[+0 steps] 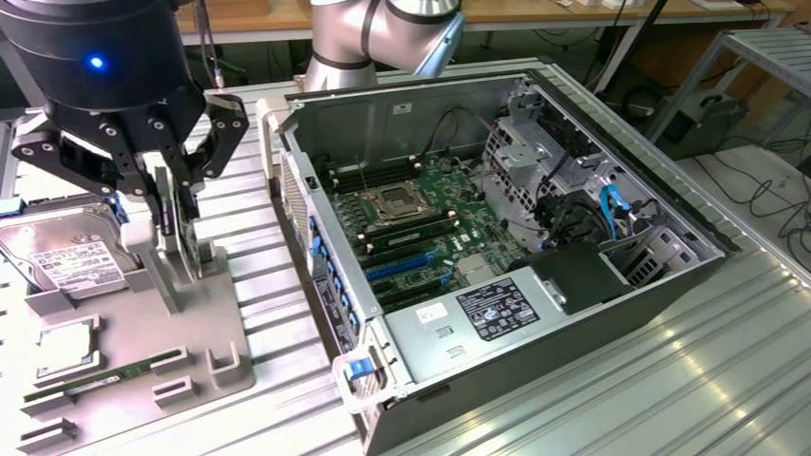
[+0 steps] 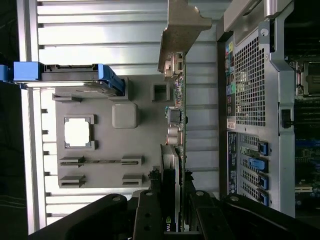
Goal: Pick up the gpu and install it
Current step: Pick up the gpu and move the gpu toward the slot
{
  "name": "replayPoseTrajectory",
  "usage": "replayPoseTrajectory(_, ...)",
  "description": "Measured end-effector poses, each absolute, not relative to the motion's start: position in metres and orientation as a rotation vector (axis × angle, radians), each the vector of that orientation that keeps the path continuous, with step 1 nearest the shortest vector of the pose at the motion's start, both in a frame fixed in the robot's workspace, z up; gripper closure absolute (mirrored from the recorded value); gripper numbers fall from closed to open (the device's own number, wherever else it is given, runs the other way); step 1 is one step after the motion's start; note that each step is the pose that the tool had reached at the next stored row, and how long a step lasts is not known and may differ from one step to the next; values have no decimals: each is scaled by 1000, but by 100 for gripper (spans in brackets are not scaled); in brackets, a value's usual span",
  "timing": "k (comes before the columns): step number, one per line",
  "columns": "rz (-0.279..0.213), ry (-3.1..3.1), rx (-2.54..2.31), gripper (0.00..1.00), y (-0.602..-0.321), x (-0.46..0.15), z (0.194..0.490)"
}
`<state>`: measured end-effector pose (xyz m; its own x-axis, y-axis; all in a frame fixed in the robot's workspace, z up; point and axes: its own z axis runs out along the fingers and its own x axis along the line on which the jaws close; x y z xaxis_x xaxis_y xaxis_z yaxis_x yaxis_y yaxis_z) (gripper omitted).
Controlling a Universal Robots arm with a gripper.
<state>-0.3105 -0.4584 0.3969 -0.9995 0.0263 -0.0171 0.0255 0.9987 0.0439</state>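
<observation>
Black tool (image 1: 175, 204), jaws nearly closed, clamping upright gpu (image 1: 193, 245), by grey fixture (image 1: 140, 313)

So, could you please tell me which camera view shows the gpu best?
The wrist view: the gpu shows edge-on along its length, with its metal bracket plain. The exterior view has it upright at the grey fixture, mostly hidden by the gripper.

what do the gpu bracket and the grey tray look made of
gpu bracket: likely thin sheet metal, pale dull silver, with a bent tab. grey tray: probably moulded plastic, uniform matte grey with blocky raised pockets; could be painted.
</observation>
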Motion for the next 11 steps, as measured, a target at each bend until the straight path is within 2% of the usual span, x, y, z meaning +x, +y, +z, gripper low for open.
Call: replayPoseTrajectory(11, 68, 3123, 41, 73, -458, -311, 415)
